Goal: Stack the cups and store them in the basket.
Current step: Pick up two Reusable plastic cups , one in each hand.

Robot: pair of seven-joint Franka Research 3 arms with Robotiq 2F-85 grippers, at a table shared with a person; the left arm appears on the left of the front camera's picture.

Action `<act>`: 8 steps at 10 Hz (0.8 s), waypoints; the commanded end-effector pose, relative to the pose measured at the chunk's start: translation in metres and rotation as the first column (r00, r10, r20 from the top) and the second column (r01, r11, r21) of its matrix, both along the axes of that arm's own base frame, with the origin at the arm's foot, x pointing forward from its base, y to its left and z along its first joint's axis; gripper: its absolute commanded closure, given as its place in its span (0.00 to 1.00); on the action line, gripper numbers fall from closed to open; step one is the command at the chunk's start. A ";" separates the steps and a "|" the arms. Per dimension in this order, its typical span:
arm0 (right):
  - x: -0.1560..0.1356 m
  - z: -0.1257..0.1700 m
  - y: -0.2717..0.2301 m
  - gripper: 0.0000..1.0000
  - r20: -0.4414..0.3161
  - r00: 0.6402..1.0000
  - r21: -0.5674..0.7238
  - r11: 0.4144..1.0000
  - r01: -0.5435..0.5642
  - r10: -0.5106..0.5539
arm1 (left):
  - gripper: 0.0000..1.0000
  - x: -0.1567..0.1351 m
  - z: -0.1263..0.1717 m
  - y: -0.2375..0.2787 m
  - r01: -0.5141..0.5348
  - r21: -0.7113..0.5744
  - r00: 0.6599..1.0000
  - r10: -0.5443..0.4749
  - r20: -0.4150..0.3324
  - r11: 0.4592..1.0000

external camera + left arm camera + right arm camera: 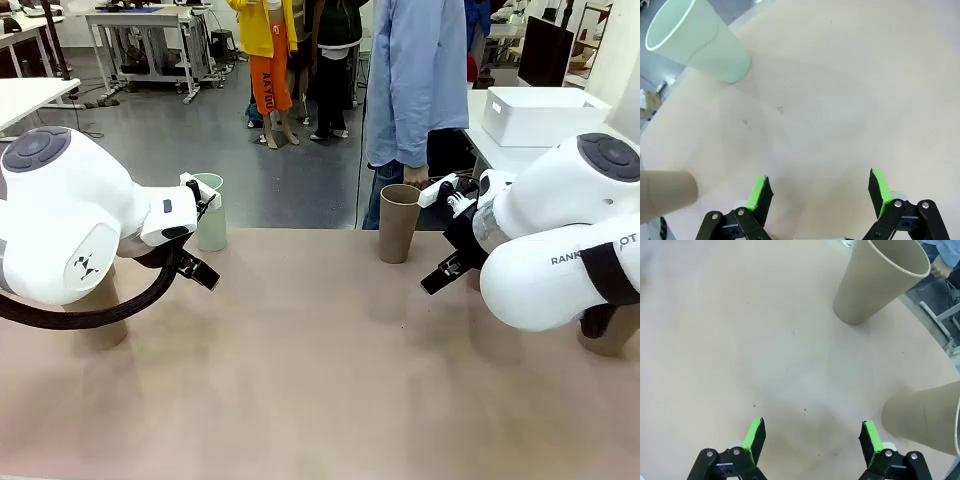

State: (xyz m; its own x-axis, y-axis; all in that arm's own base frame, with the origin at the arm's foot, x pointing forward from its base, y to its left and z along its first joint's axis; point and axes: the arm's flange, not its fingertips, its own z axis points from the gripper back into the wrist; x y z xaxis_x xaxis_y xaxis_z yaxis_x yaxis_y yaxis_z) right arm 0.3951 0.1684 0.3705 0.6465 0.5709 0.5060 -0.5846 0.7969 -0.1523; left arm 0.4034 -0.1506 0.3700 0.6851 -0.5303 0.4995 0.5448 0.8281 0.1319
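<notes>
A pale mint green cup [211,212] stands upright at the table's far left edge, just beyond my left arm. It also appears as the mint cup [700,45] up and to the left of my open, empty left gripper [820,192]. A tan cup [665,195] lies at that view's left edge. Another tan cup [398,222] stands upright at the far middle. My right gripper [812,437] is open and empty above bare table, short of this tan cup [875,280], with a second tan cup [925,415] to its right. The white basket [540,115] sits on a separate table at far right.
A person in a blue shirt [415,80] stands at the far side, with a hand [415,178] just behind the middle tan cup. More tan cups are partly hidden behind my left arm [100,310] and under my right arm [610,335].
</notes>
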 end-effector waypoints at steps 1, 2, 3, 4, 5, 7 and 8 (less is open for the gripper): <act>0.000 0.000 0.000 0.00 0.000 1.000 0.000 1.000 0.000 0.000 | 0.00 0.000 0.000 0.000 0.000 0.000 1.000 0.000 0.000 1.000; 0.000 0.000 0.000 0.00 0.000 1.000 0.000 1.000 0.000 0.000 | 0.00 0.000 0.000 0.000 0.000 0.000 1.000 0.000 0.000 1.000; 0.000 0.000 0.000 0.00 0.000 1.000 0.000 1.000 0.000 0.000 | 0.00 0.000 0.000 0.000 0.000 0.000 1.000 0.000 0.000 1.000; 0.000 0.000 0.000 0.00 0.000 1.000 0.000 1.000 0.000 0.000 | 0.00 0.000 0.000 0.000 0.000 0.000 1.000 0.000 0.000 1.000; 0.000 0.000 0.000 0.00 0.000 1.000 0.000 1.000 0.000 0.000 | 0.00 0.000 0.000 0.000 0.000 0.000 1.000 0.000 0.000 1.000; 0.000 0.000 0.000 0.00 0.000 1.000 0.000 1.000 0.000 0.000 | 0.00 0.000 0.000 0.000 0.000 0.000 1.000 0.000 0.000 1.000; 0.000 0.000 0.000 0.00 0.000 1.000 0.000 1.000 0.000 0.000 | 0.00 0.000 0.000 0.000 0.000 0.000 1.000 0.000 0.000 1.000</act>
